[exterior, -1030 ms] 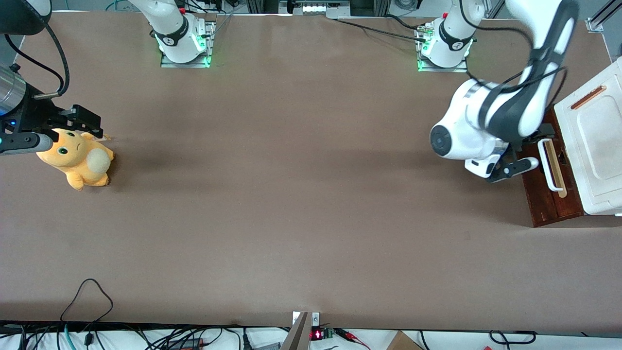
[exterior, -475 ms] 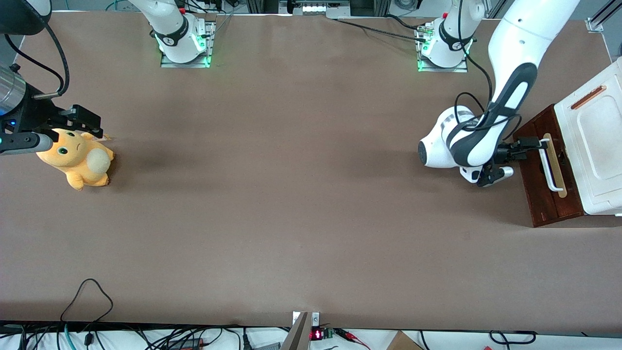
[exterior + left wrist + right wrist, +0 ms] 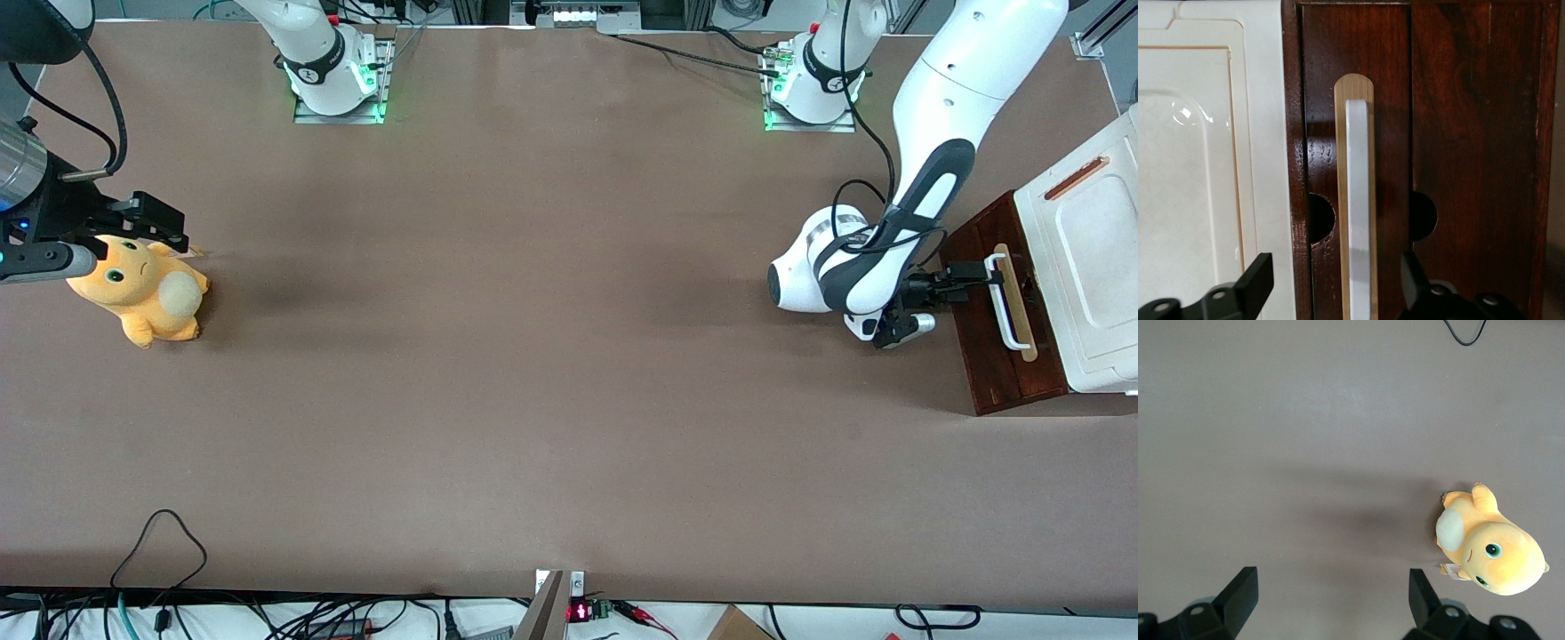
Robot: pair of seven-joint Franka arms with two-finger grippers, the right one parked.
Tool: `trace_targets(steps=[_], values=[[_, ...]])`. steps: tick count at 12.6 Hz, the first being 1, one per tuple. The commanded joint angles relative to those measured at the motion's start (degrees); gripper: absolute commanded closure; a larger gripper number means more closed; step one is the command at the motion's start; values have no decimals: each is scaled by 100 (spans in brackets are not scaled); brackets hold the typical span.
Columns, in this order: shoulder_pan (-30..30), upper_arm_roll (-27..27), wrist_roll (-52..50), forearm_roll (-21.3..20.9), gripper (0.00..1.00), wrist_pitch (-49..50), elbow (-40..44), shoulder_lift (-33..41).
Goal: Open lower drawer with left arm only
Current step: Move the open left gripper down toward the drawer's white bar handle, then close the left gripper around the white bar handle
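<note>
The left arm [image 3: 925, 169] is holding its pincer [image 3: 965, 272] spread open in front of the lower drawer [image 3: 1000, 320] at the working arm's end of the worktop [image 3: 533, 356], fingers [image 3: 1251, 283] straddling the white handle [image 3: 1359, 213] without gripping it, so grasping and pulling are apparently remaining.

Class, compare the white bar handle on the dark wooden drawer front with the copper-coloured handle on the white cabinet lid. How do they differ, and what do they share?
Colour: the white bar handle is white; the copper-coloured handle is copper.
Backing: the bar sits over a tan strip on the lower drawer; the copper one sits on the white cabinet lid.
Gripper: the open left gripper straddles the bar, not the copper handle.
Shared: both are slim and straight.
</note>
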State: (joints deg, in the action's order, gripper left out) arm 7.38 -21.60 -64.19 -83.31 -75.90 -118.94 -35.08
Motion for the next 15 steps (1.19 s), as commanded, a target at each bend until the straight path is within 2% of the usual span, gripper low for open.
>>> trace_targets(steps=[1, 2, 7, 11, 15], values=[[132, -11, 46, -273, 30, -39, 90, -130], [150, 16, 46, -273, 36, -65, 90, -139], [167, 227, 213, -493, 37, -241, 134, -183], [194, 236, 222, -580, 56, -268, 170, -218], [246, 314, 372, -774, 58, -417, 178, -218]])
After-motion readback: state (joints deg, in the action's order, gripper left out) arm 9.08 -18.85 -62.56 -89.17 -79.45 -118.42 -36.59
